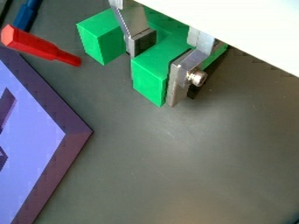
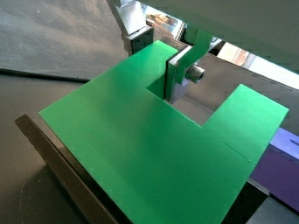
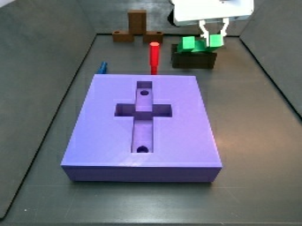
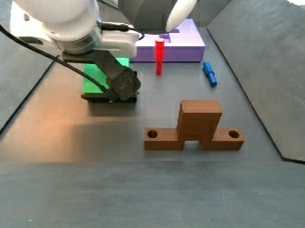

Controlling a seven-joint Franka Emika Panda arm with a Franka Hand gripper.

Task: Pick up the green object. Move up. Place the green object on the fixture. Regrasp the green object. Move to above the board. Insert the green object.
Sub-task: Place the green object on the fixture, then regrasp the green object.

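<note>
Green object (image 1: 149,74) sat on the fixture (image 3: 195,60) directly beneath the gripper (image 1: 166,63); its fingers straddled one prong, apparently clamped.

No readable text, label, brand, number or sign in any view. Checked gripper (image 1: 158,63) at the green object (image 1: 152,74), the fixture (image 3: 195,60), the board (image 3: 144,119): all surfaces plain, unmarked.

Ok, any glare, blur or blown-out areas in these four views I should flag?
In a wrist view the green object fills the frame, close and soft; in the wrist view showing the gripper, the top right is blown out white; in a side view the board is evenly lit and sharp.
</note>
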